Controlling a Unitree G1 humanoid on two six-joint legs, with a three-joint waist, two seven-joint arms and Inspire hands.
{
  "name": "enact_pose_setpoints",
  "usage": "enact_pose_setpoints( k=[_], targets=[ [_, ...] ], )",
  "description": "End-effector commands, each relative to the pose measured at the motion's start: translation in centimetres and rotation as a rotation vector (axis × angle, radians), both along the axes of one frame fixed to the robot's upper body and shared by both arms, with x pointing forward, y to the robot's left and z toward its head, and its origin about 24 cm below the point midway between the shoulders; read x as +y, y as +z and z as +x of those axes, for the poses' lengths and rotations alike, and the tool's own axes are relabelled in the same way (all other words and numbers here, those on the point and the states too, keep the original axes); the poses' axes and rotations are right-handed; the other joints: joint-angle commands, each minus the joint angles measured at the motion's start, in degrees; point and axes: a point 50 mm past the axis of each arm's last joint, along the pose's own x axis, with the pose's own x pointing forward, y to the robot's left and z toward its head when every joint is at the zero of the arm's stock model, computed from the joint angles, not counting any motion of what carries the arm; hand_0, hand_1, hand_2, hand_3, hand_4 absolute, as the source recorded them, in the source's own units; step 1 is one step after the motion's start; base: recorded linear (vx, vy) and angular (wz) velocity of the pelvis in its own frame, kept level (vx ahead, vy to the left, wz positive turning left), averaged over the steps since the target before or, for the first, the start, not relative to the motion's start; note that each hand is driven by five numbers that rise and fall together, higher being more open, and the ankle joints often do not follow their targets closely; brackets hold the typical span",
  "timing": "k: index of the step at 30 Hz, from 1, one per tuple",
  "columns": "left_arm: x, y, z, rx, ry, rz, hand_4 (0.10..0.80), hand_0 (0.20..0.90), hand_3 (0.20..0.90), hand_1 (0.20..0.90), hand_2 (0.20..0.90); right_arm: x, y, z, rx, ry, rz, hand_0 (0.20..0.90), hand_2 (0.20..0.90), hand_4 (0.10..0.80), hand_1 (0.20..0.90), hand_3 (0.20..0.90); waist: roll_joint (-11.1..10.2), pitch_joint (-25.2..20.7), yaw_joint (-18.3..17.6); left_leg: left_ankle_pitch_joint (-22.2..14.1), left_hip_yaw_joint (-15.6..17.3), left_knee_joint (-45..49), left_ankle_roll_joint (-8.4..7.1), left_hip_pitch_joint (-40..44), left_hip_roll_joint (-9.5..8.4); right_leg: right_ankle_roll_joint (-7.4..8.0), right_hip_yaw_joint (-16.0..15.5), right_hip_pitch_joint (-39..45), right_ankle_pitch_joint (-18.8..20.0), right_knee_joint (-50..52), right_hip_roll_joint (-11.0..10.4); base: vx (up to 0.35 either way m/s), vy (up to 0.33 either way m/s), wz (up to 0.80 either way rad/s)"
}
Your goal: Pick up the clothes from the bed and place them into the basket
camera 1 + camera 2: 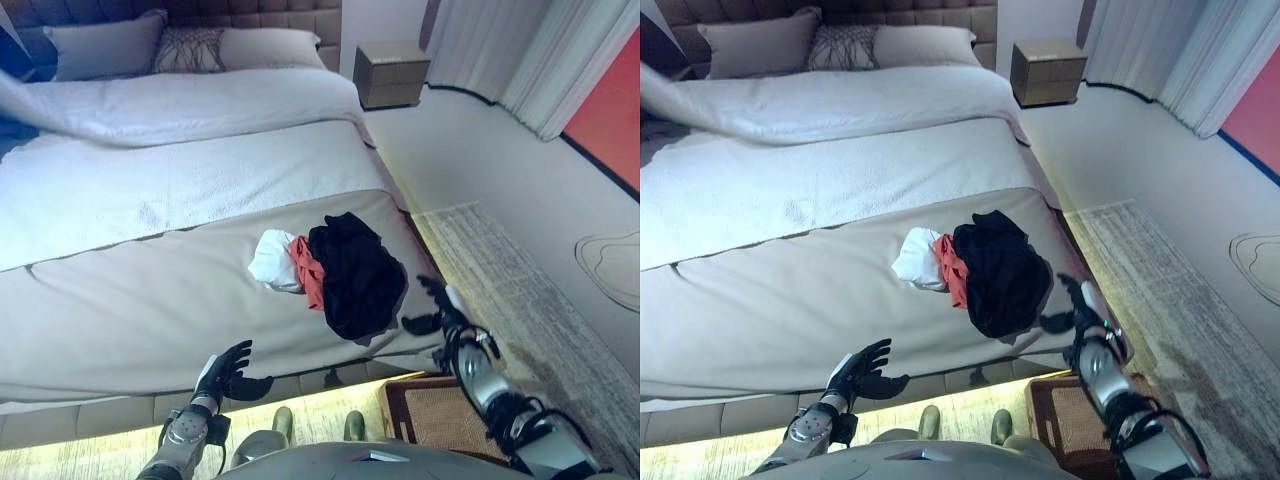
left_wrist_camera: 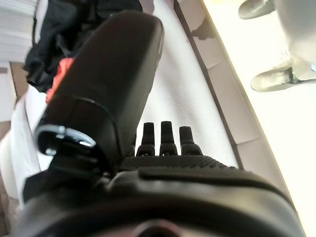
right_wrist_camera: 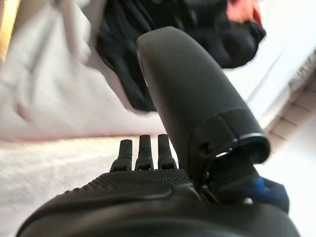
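Black, red and white clothes (image 1: 330, 270), one heap on your bed's (image 1: 150, 300) beige cover, near its foot corner on your right
Your right hand (image 1: 440, 305) hangs just beside the black garment (image 1: 355, 275), fingers spread, empty; your left hand (image 1: 228, 372) sits at the bed's foot edge, well apart from the heap, fingers loose, empty; brown basket (image 1: 440, 415) on the floor under your right arm

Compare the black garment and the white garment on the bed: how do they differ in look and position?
The black garment is the larger heap, spreading toward the bed's foot edge near the right hand; the white garment is a smaller bundle lying farther from that hand. The black one touches the red garment on one side, the white one on the other. Both lie crumpled and unheld.
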Motion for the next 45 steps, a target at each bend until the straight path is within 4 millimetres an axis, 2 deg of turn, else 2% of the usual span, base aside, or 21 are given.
enact_pose_setpoints(
  k=[1,5,6,7,8,9,13,14,15,17,20,23,31,37,38,39,45],
  targets=[
    [-1.1,5.8,7.3,-0.359,0.04,-0.071,0.8,0.9,0.9,0.9,0.9,-1.3,13.0,6.6,-0.431,-0.035,-0.066,0.9,0.9,0.8,0.9,0.9,1.64,8.69,2.42,-8.45,1.06,11.51,0.82,-3.27,-1.98,-1.49,-0.16,-2.83,-9.08,13.41,-2.47,-0.285,0.044,0.21],
    [-1.6,7.4,7.8,-0.455,0.042,-0.105,0.8,0.9,0.9,0.9,0.9,-2.6,16.5,7.4,-0.485,-0.066,-0.158,0.9,0.9,0.8,0.9,0.9,2.57,11.94,3.86,-9.07,0.25,18.58,0.48,-10.46,-3.26,-2.87,-1.49,-8.58,-10.59,19.23,-2.81,-0.173,0.032,0.09],
    [-1.5,8.3,7.9,-0.506,0.039,-0.124,0.8,0.9,0.9,0.9,0.9,-3.3,18.4,7.7,-0.511,-0.083,-0.213,0.9,0.9,0.8,0.9,0.9,3.0,13.56,4.61,-9.5,-0.14,22.6,0.46,-14.89,-4.04,-3.46,-2.09,-12.32,-11.56,22.88,-3.04,-0.169,0.027,0.13],
    [-1.5,8.4,7.9,-0.513,0.042,-0.128,0.8,0.9,0.9,0.9,0.9,-3.4,18.6,7.7,-0.511,-0.085,-0.222,0.9,0.9,0.8,0.9,0.9,3.04,13.59,4.67,-9.62,-0.19,23.16,0.48,-15.54,-4.15,-3.53,-2.16,-12.93,-11.75,23.44,-3.08,-0.212,0.012,0.2],
    [-1.3,9.2,8.1,-0.551,0.048,-0.149,0.8,0.9,0.9,0.9,0.9,-4.1,19.9,7.8,-0.516,-0.11,-0.271,0.9,0.9,0.8,0.9,0.9,3.33,14.59,5.41,-10.6,-0.19,27.14,0.61,-19.13,-4.76,-4.08,-2.65,-16.22,-13.22,27.61,-3.27,-0.098,-0.002,0.21],
    [-1.2,9.3,8.1,-0.555,0.05,-0.151,0.8,0.9,0.9,0.9,0.9,-4.2,20.0,7.8,-0.517,-0.112,-0.274,0.9,0.9,0.8,0.9,0.9,3.33,14.45,5.41,-10.51,-0.29,27.27,0.62,-19.55,-4.83,-4.12,-2.75,-16.6,-13.19,27.75,-3.31,-0.126,-0.008,0.3],
    [-1.2,11.2,8.8,-0.641,0.058,-0.213,0.8,0.9,0.9,0.9,0.9,-5.7,22.5,8.0,-0.511,-0.184,-0.33,0.9,0.9,0.8,0.9,0.9,4.13,16.52,7.28,-13.39,-0.6,36.14,1.19,-26.6,-6.23,-5.33,-4.17,-22.87,-16.85,38.01,-4.24,-0.085,-0.032,0.28],
    [-1.1,11.7,9.0,-0.662,0.062,-0.231,0.8,0.9,0.9,0.9,0.9,-6.0,23.0,8.1,-0.51,-0.201,-0.331,0.9,0.9,0.8,0.9,0.9,4.32,17.01,7.65,-13.91,-0.58,37.87,1.42,-28.01,-6.56,-5.41,-4.45,-24.25,-17.4,39.99,-4.52,-0.049,-0.074,0.2],
    [-1.1,12.3,9.1,-0.689,0.067,-0.264,0.8,0.9,0.9,0.9,0.9,-6.5,23.6,8.0,-0.501,-0.229,-0.339,0.9,0.9,0.8,0.9,0.9,4.63,17.99,8.31,-16.18,-0.39,41.04,1.64,-29.31,-6.92,-5.13,-4.31,-25.72,-19.43,43.56,-4.98,-0.02,-0.058,0.15],
    [-1.3,13.2,9.1,-0.735,0.055,-0.305,0.8,0.9,0.9,0.9,0.9,-7.2,24.5,8.0,-0.494,-0.259,-0.356,0.9,0.9,0.8,0.9,0.9,5.36,19.2,9.09,-17.23,-0.58,44.88,1.97,-32.39,-7.56,-5.41,-4.5,-28.81,-20.51,47.64,-5.66,-0.038,-0.055,0.26],
    [-1.6,13.9,8.9,-0.765,0.033,-0.338,0.8,0.9,0.9,0.9,0.9,-7.4,25.2,8.0,-0.479,-0.27,-0.379,0.9,0.9,0.8,0.9,0.9,6.1,19.24,9.67,-17.93,-0.97,47.85,2.29,-35.45,-8.05,-5.71,-4.47,-31.9,-21.22,50.44,-5.95,-0.017,-0.026,0.15],
    [-1.7,14.8,8.6,-0.806,0.017,-0.372,0.8,0.9,0.9,0.9,0.9,-7.8,26.8,8.0,-0.456,-0.273,-0.4,0.9,0.9,0.8,0.9,0.9,7.09,19.24,10.29,-18.47,-1.09,50.87,2.77,-39.64,-8.45,-5.97,-4.33,-36.33,-21.68,53.32,-6.02,-0.021,-0.021,0.08],
    [-1.0,16.9,8.2,-0.878,0.009,-0.402,0.8,0.9,0.9,0.9,0.9,-7.5,29.4,8.3,-0.426,-0.231,-0.395,0.9,0.9,0.8,0.9,0.9,8.44,19.24,11.76,-18.92,-1.27,57.24,3.45,-49.15,-9.38,-6.65,-4.15,-45.7,-22.59,59.9,-5.77,-0.02,-0.033,0.06],
    [-0.6,17.8,7.9,-0.912,0.006,-0.409,0.8,0.9,0.9,0.9,0.9,-7.2,29.7,8.5,-0.393,-0.152,-0.31,0.9,0.9,0.8,0.9,0.9,8.6,19.24,12.35,-19.71,-0.91,61.4,3.47,-53.46,-9.86,-7.04,-4.46,-49.6,-23.25,63.52,-5.76,-0.024,-0.037,0.05],
    [-0.6,17.8,7.9,-0.912,0.001,-0.406,0.8,0.9,0.9,0.9,0.9,-7.2,29.6,8.5,-0.392,-0.144,-0.29,0.719,0.719,0.589,0.719,0.689,8.56,19.24,12.42,-19.81,-0.94,61.75,3.47,-53.67,-9.92,-7.06,-4.49,-49.76,-23.29,63.74,-5.77,-0.005,-0.039,-0.03],
    [-0.4,17.8,7.8,-0.91,-0.004,-0.4,0.8,0.9,0.9,0.9,0.9,-7.1,29.6,8.5,-0.397,-0.134,-0.276,0.3,0.3,0.1,0.3,0.2,8.39,19.24,12.54,-20.12,-1.04,62.46,3.38,-53.82,-9.94,-7.16,-4.63,-49.84,-23.47,64.22,-5.73,0.005,-0.038,-0.05],
    [0.0,17.7,7.3,-0.905,-0.021,-0.385,0.8,0.9,0.9,0.9,0.9,-7.7,29.4,8.1,-0.457,-0.143,-0.239,0.3,0.3,0.1,0.3,0.2,7.78,19.24,12.76,-20.88,-1.24,63.66,3.15,-52.5,-10.11,-7.16,-5.45,-48.21,-23.55,64.3,-5.93,0.02,-0.031,0.22]
  ],
)
